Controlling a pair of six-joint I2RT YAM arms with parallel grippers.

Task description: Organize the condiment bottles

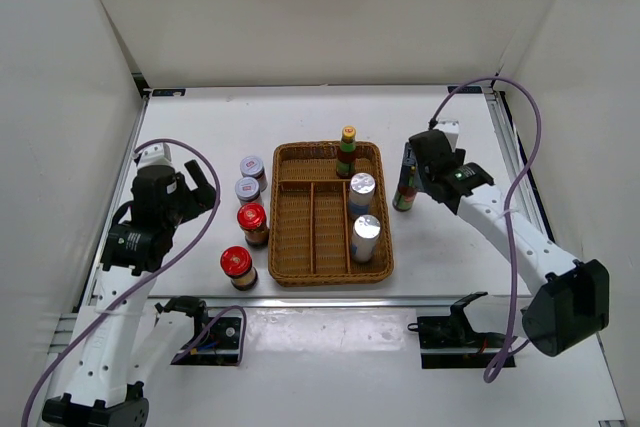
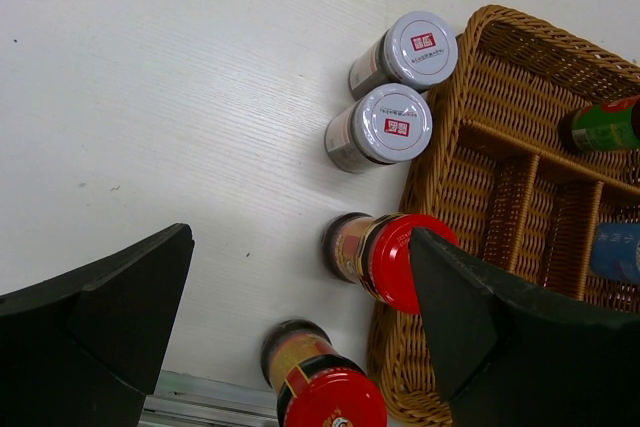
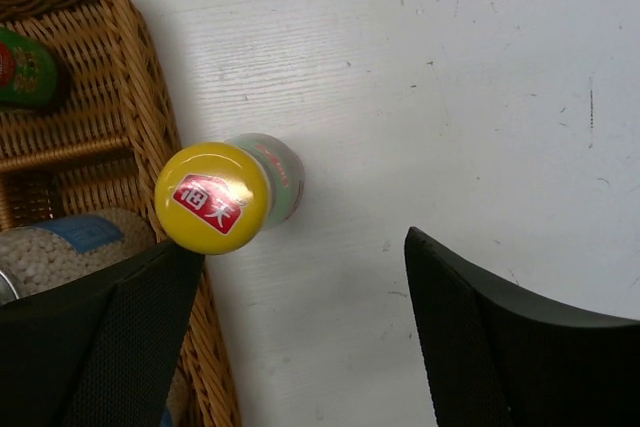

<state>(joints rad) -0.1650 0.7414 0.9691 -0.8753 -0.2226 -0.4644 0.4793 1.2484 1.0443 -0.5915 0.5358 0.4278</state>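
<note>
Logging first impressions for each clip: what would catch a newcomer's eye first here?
The brown wicker tray in the middle of the table, holding a yellow-capped green bottle and two silver-topped cylinders on its right side. Two grey-lidded jars and two red-lidded jars line up along its left edge. A second yellow-capped bottle stands outside its right edge, by the open right claw.

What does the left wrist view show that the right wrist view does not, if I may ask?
Only the left wrist view shows the grey-lidded jars and the red-lidded jars, which stand on the table beside the wicker tray. Only the right wrist view shows a yellow-capped bottle on the table beside the tray. Both show the tray, a green bottle inside it and a blue-labelled cylinder.
</note>
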